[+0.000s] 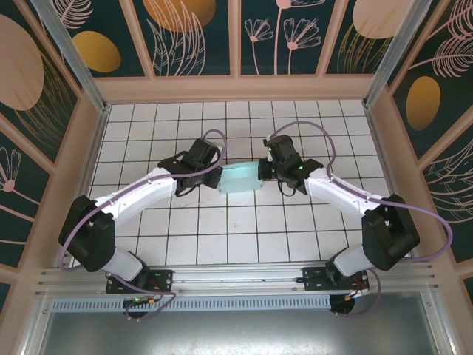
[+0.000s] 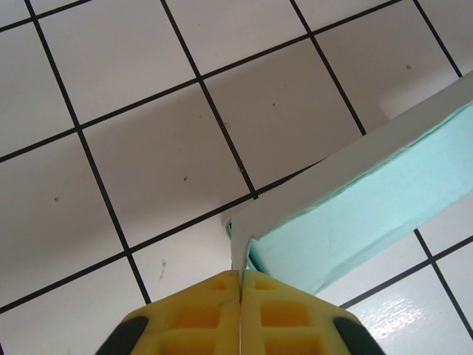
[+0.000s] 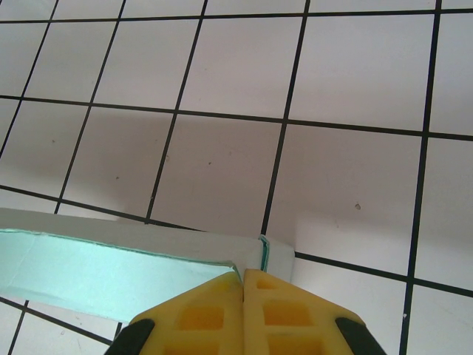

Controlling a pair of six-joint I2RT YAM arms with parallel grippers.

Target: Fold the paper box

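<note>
The paper box is a pale aqua card shape held between my two grippers above the tiled table, in the middle of the top view. My left gripper is shut on its left end; in the left wrist view the yellow fingers pinch a thin white wall of the paper box, with the aqua inside running off to the right. My right gripper is shut on the right end; the right wrist view has its yellow fingers clamped on the corner of the paper box.
The white tiled table with black grid lines spreads all round the box. Wooden walls with painted panels close in the back and both sides. The arm bases sit on a metal rail at the near edge.
</note>
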